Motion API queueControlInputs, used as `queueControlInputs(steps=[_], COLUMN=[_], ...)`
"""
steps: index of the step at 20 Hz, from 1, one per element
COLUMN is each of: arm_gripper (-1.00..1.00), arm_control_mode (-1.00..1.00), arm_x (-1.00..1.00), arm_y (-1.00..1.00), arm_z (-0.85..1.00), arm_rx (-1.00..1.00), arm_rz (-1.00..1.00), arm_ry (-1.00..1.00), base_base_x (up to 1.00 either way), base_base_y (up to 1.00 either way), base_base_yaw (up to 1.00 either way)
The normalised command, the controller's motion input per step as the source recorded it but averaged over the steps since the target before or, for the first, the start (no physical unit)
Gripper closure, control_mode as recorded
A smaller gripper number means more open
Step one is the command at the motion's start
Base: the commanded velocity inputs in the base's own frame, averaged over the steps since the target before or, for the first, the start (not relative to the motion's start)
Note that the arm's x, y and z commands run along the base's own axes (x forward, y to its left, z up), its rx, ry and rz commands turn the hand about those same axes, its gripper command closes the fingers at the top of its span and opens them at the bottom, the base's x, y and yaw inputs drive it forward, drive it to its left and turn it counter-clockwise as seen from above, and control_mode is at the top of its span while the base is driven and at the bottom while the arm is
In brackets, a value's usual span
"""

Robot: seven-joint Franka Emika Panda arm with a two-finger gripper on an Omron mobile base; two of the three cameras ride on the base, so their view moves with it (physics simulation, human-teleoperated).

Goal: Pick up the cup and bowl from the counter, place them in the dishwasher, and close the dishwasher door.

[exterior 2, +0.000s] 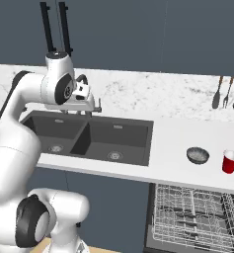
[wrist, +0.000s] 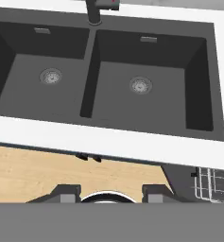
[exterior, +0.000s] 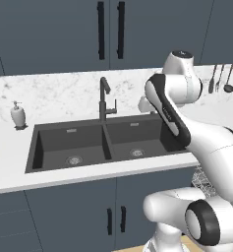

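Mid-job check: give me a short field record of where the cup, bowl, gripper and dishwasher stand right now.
cup: upright on the counter, right of the bowl
bowl: on the counter, right of the sink, apart from the cup
gripper: above the sink, holding nothing, jaws apart
dishwasher: open, rack pulled out below the cup and bowl

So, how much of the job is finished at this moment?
Nothing is finished yet. The cup and the bowl stand on the counter, apart from each other. The dishwasher is open with its rack pulled out. The gripper hangs above the sink, holding nothing. Both loads and closing the door are left.
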Motion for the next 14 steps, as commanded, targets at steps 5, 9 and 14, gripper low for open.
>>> queueControlInputs(steps=[5,9,14], arm_gripper=[-1.0,-1.0,-1.0], arm_control_mode=[-1.0,-1.0,-1.0], arm_x=[-0.65,-0.65,-0.07], arm_y=[-0.26,-0.6,-0.71], arm_z=[-0.06,-0.31,-0.49], arm_rx=[-0.03,-0.05,-0.06], arm_rz=[0.0,-0.02,-0.01], arm_ry=[0.0,-0.05,-0.01], base_base_x=[0.0,0.0,0.0], base_base_y=[0.0,0.0,0.0], base_base_yaw=[0.0,0.0,0.0])
